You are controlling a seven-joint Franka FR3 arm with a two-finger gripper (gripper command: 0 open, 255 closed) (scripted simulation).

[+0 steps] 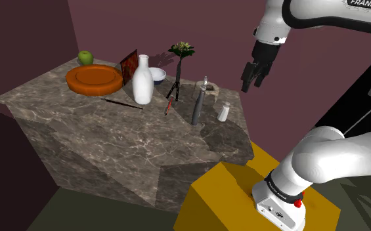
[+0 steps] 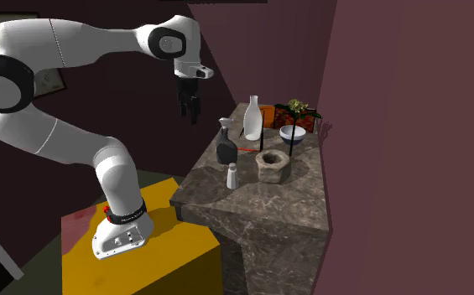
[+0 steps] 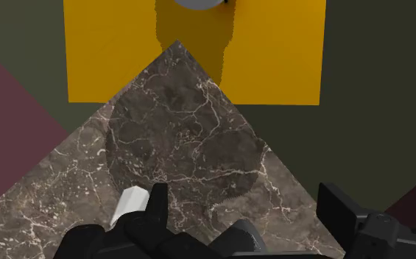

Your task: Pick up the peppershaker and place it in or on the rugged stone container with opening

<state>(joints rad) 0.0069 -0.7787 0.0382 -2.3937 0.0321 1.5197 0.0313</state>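
Observation:
The pepper shaker (image 1: 223, 112) is small and white and stands upright near the table's corner closest to the stand, also seen as the shaker (image 2: 232, 176). The rough grey stone container (image 2: 273, 165) with an open top sits just beside it, partly hidden behind a dark bottle in the shoulder view (image 1: 207, 86). My gripper (image 1: 251, 80) hangs open in the air, well above the shaker and off toward the shoulder view's right, holding nothing (image 2: 190, 107). In the wrist view the gripper (image 3: 247, 210) looks down on the marble corner, and the shaker (image 3: 129, 204) peeks out outside one finger (image 3: 157, 202).
A dark bottle (image 1: 197, 108) stands close to the shaker. Farther back are a white vase (image 1: 142, 80), an orange dish (image 1: 94, 79), a green apple (image 1: 85, 57), a picture frame (image 1: 129, 66), a bowl (image 1: 157, 74), flowers on a tripod (image 1: 179, 65) and two pens (image 1: 123, 104). The yellow stand (image 1: 230, 197) adjoins the table corner.

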